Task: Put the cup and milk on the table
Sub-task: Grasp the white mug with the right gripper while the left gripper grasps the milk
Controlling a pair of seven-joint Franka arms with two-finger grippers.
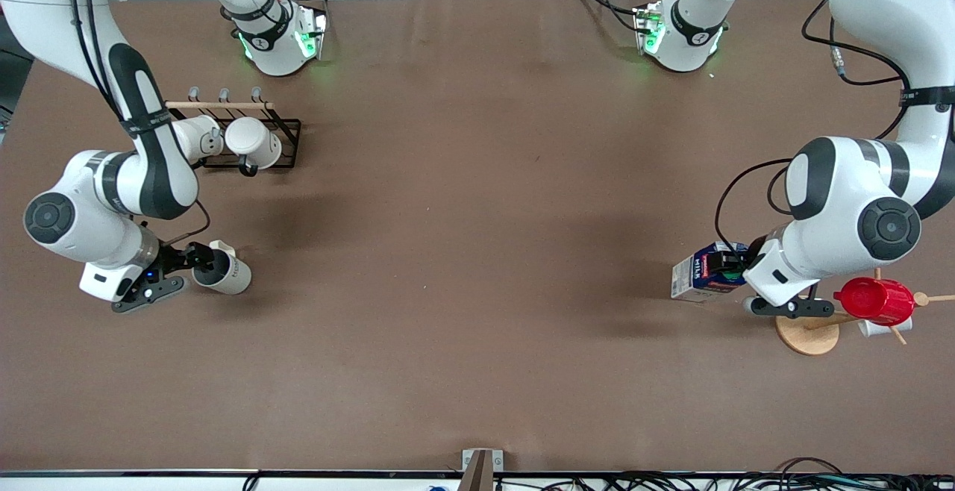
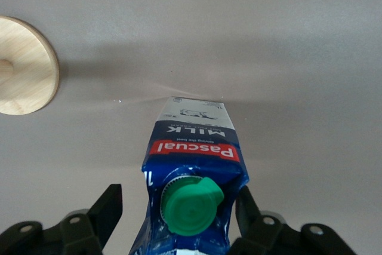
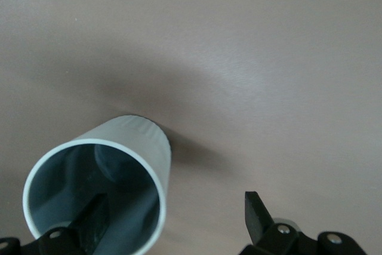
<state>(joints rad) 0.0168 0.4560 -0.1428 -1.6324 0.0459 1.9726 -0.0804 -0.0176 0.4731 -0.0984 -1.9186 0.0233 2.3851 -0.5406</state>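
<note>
Table (image 1: 477, 252) | both grippers open: cup (image 1: 224, 271), milk (image 1: 701, 273) partly hidden

The light fell evenly and fairly bright from overhead, flat and diffuse, with no hard glare on the matte table (image 1: 477, 267). Soft, wide shadows of my arms lay on the brown covering, one near the cup (image 1: 224, 273) and one beside the milk (image 1: 701, 273). Green lamps glowed at my bases. In my left wrist view the carton's cap (image 2: 191, 207) stood sharp, with a faint shadow streak past the carton. In my right wrist view a dim, blurred shadow spread around the cup (image 3: 101, 183).
</note>
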